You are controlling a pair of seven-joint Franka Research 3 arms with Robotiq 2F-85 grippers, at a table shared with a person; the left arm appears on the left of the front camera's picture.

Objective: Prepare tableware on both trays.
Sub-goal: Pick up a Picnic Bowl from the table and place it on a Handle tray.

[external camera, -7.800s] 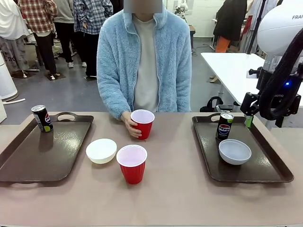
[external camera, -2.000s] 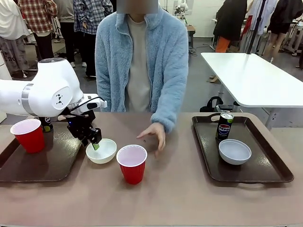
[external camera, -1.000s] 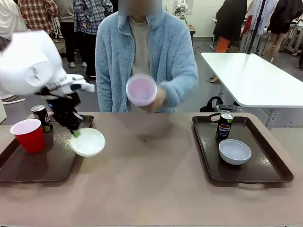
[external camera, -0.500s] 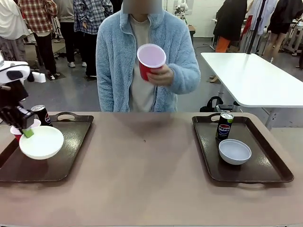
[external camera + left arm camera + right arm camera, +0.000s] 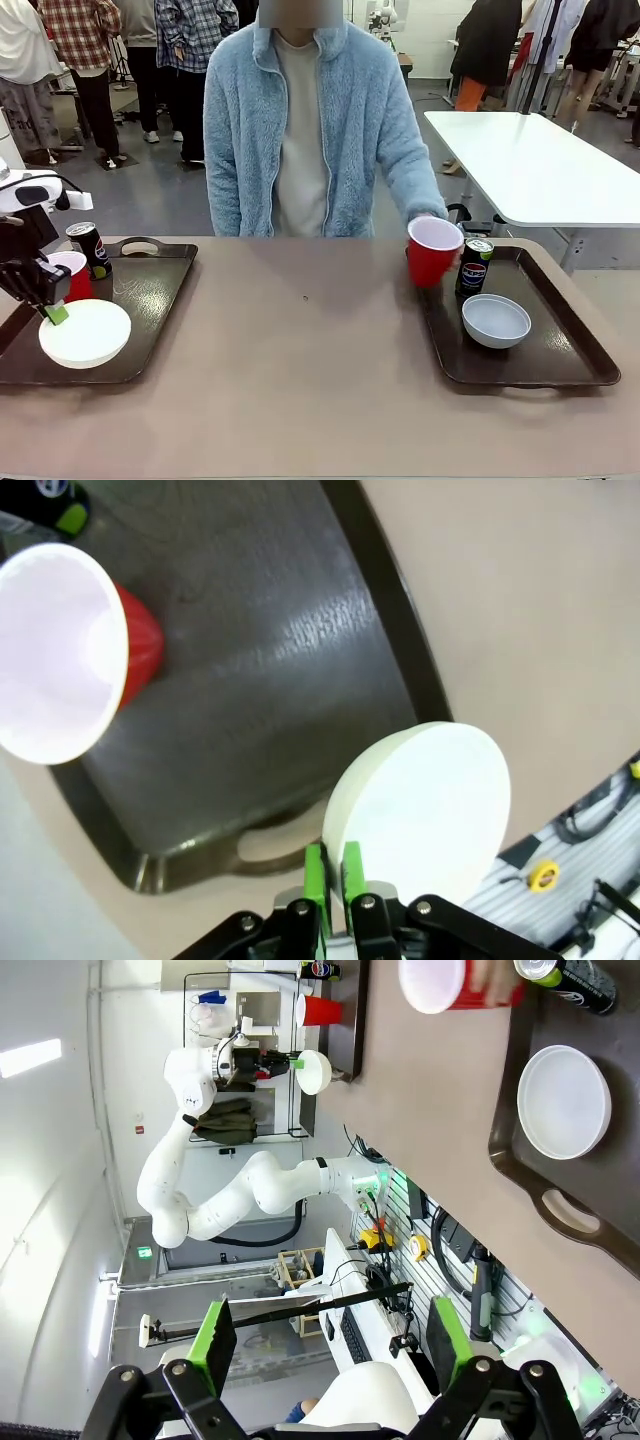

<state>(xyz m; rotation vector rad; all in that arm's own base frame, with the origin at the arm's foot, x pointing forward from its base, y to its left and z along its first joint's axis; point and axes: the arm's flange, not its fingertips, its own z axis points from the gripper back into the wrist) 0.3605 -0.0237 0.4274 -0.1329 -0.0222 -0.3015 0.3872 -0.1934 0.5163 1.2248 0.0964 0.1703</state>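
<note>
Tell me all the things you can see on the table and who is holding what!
Trays: two, dark brown, left tray and right tray.
Soda cans: two, black, one on the left tray, one on the right.
Red cups: two, one on the left tray, one in the person's hand at the right tray's edge.
White bowl: one, over the left tray.
Grey bowl: one, on the right tray.
Left hand: pinching the white bowl's rim.
Right hand: open, high above.

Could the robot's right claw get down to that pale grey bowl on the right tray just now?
Probably yes. The right claw is open, holds nothing and hangs well above the table. The pale grey bowl lies uncovered on the right tray. The soda can and the person's hand with the red cup stand just beyond it.
</note>
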